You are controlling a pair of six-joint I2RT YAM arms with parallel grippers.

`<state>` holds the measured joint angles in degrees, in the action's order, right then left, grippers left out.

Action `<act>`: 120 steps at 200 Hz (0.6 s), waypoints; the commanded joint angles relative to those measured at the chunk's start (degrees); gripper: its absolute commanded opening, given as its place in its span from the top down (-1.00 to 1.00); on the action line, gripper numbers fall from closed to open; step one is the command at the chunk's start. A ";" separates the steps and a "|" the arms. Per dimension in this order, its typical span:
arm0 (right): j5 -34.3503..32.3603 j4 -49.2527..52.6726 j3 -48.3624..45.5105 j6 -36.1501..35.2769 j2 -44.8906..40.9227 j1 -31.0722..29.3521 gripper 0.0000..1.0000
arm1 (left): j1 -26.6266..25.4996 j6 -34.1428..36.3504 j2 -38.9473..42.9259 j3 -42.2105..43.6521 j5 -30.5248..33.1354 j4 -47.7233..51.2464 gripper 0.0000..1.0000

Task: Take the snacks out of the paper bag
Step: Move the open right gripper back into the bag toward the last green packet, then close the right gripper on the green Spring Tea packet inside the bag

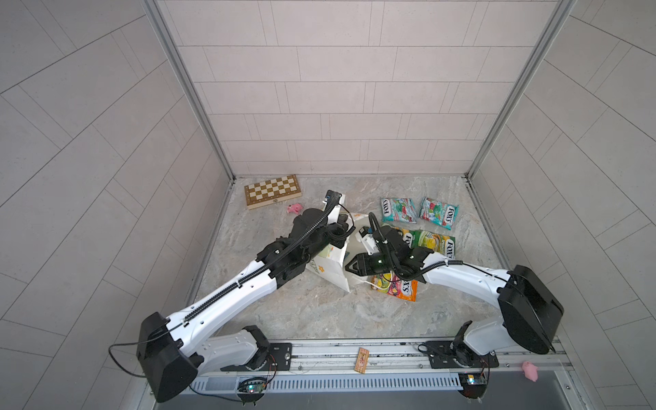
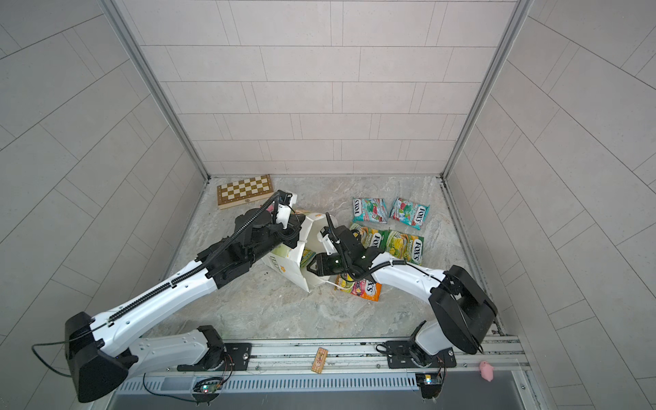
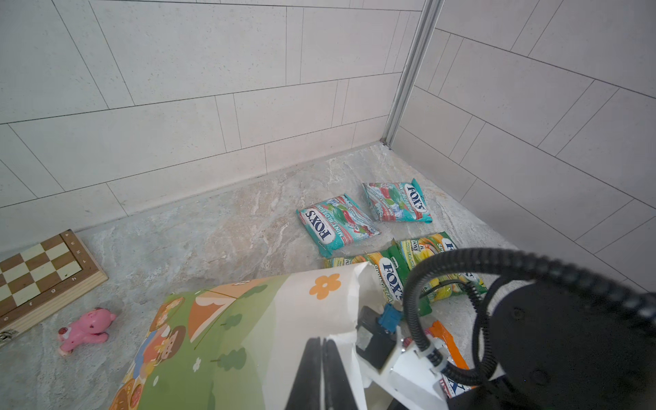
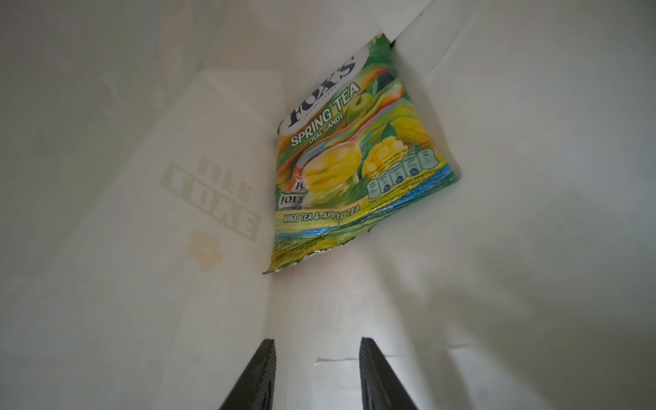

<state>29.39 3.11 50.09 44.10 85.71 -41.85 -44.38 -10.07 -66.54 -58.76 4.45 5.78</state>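
Observation:
The white paper bag [image 1: 330, 273] [image 2: 289, 275] lies tilted mid-table with its mouth toward the right. My left gripper [image 3: 321, 341] is shut on the bag's rim [image 3: 349, 312]. My right gripper [image 4: 317, 340] [image 1: 349, 267] is inside the mouth, open, with nothing between its fingers. Deeper in the bag leans one green-yellow snack packet [image 4: 355, 159] [image 2: 307, 256]. Out on the table lie two teal packets [image 1: 398, 210] [image 1: 438, 213], green-yellow packets [image 1: 435, 243] partly under my right arm, and an orange-red one [image 1: 401, 289].
A wooden chessboard box [image 1: 272, 191] and a small pink toy [image 1: 295, 208] sit at the back left. Tiled walls close in the back and both sides. A small card [image 1: 362, 360] and another pink toy [image 1: 529, 371] lie on the front rail.

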 commanded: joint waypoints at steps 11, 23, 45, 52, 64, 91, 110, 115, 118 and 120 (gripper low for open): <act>-3.22 -3.90 2.21 7.57 4.38 -0.28 0.19 | 0.44 -1.09 0.83 1.24 -0.34 -2.81 1.00; -3.28 -6.12 2.36 10.24 5.90 -0.55 0.19 | 0.50 -1.40 0.86 1.37 -0.32 -2.90 1.00; -5.44 -7.09 3.17 13.06 7.59 -1.45 0.19 | 0.57 -1.62 0.86 1.46 -0.08 -3.09 1.00; -6.68 -6.48 3.60 13.53 7.95 -1.80 0.19 | 0.52 -1.68 0.90 1.46 -0.07 -3.15 1.00; -8.58 -5.18 4.43 13.90 8.55 -2.39 0.18 | 0.52 -1.71 1.05 1.54 -0.04 -3.30 1.00; -12.94 -2.59 5.78 15.52 9.76 -3.49 0.19 | 0.70 -2.08 1.16 1.48 -0.32 -3.41 1.00; -14.99 -2.48 6.08 16.84 10.60 -3.90 0.19 | 0.76 -2.29 1.33 1.52 -0.55 -3.50 1.00; -15.40 -2.29 6.32 17.02 10.88 -3.95 0.18 | 0.79 -2.25 1.31 1.60 -0.58 -3.50 1.00; -15.60 -2.08 6.48 17.14 11.00 -4.02 0.18 | 0.79 -2.24 1.37 1.59 -0.58 -3.52 1.00; -15.74 -1.93 6.57 17.16 11.04 -4.03 0.18 | 0.79 -2.24 1.34 1.58 -0.62 -3.59 1.00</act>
<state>18.55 -0.84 55.66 58.22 94.96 -45.36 -43.99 -11.81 -66.52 -57.80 4.08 4.51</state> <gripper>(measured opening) 0.407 0.058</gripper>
